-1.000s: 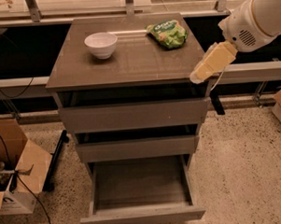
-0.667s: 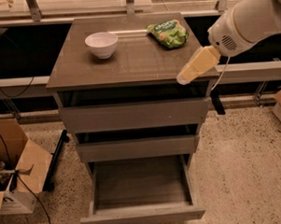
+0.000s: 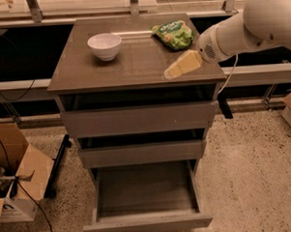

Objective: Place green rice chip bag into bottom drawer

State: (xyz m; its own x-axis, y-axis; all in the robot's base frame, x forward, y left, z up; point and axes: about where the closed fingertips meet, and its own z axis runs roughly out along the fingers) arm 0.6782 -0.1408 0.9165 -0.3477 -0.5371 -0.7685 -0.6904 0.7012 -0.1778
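The green rice chip bag [image 3: 174,34] lies on the grey cabinet top [image 3: 133,65] at the back right. My gripper [image 3: 182,65] hangs over the top's right front part, just in front of and below the bag, not touching it. The white arm comes in from the upper right. The bottom drawer [image 3: 145,198] is pulled out, and its flat grey floor shows with nothing on it. The two upper drawers [image 3: 138,119] stand slightly ajar.
A white bowl [image 3: 104,45] stands on the cabinet top at the back left. An open cardboard box [image 3: 15,177] with cables sits on the floor at the left. A rail and dark ledge run behind the cabinet. Speckled floor lies to the right.
My gripper has moved left and slightly toward the back, from beyond the cabinet's right edge to over the top near the bag. The bag, bowl and drawers have not moved.
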